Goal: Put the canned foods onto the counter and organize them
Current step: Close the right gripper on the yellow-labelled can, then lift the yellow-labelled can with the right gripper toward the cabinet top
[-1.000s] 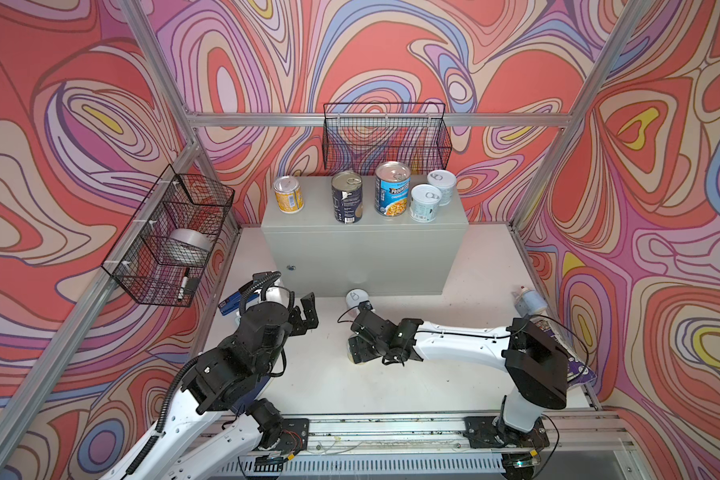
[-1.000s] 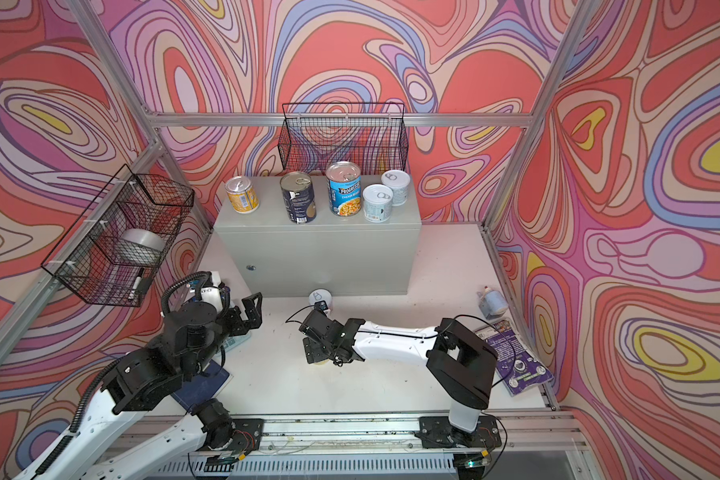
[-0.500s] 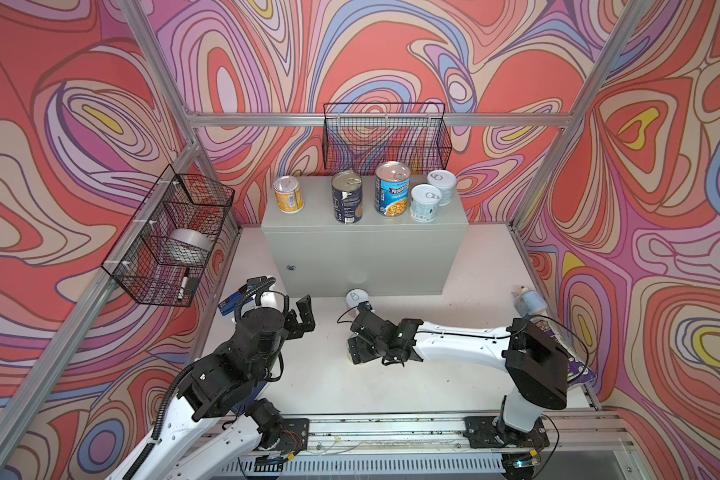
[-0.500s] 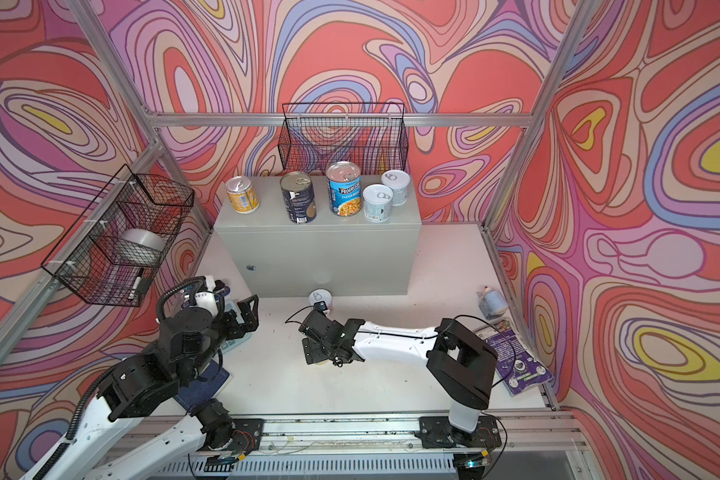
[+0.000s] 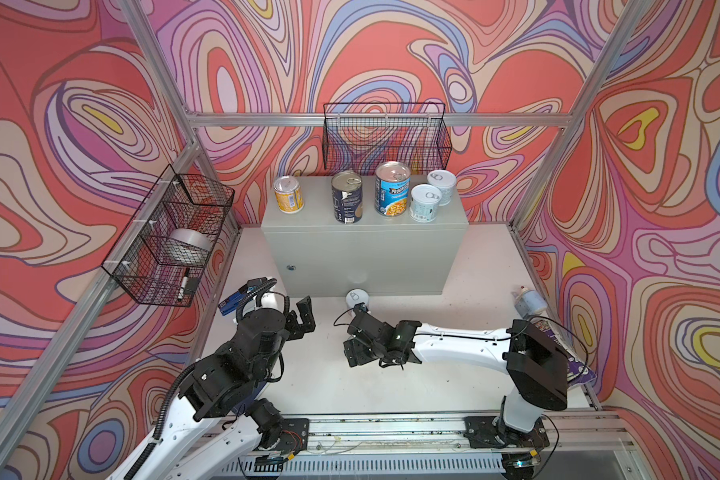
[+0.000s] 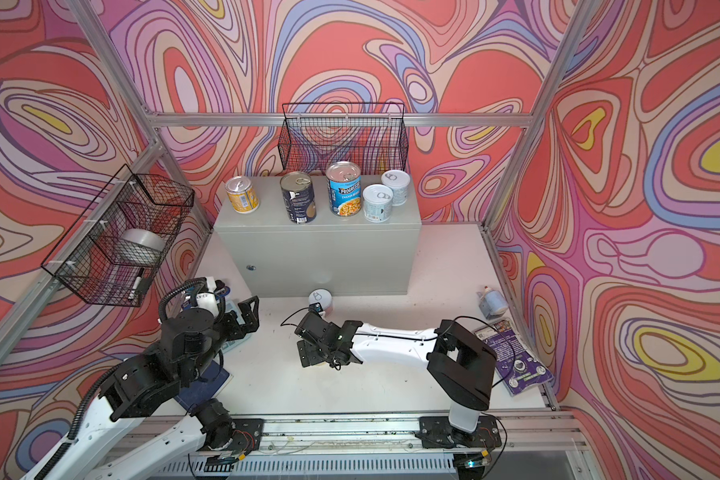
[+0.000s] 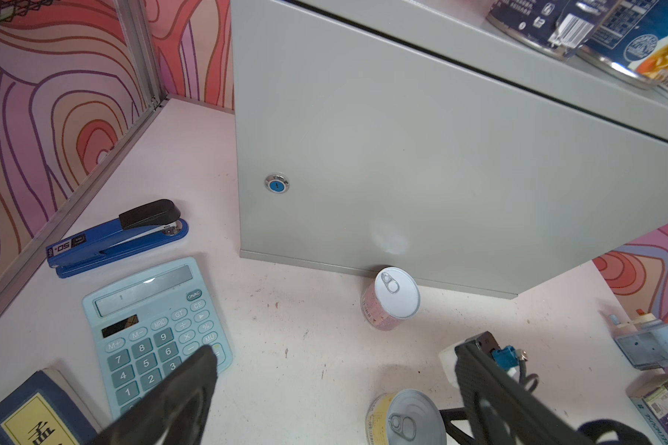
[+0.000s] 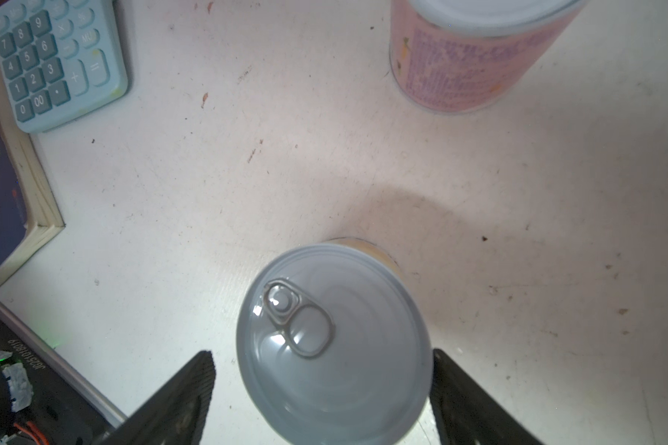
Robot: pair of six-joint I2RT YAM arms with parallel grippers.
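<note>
Standing on the counter [image 5: 362, 249] in both top views are five cans [image 5: 347, 197]; the pink can [image 5: 357, 297] stands on the white table [image 5: 454, 316] just before it. The left gripper [image 5: 304, 318] hovers with its jaws wide apart, holding nothing. The left wrist view shows the pink can upright, just beside the counter's front. In the right wrist view, the right gripper [image 8: 323, 356] keeps its fingers [image 8: 193, 385] spread on both sides of the upright yellow can [image 8: 332, 339].

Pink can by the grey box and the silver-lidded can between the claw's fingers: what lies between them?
Nothing. In the right wrist view only bare, lightly stained white tabletop separates the pink can from the silver-lidded can.
</note>
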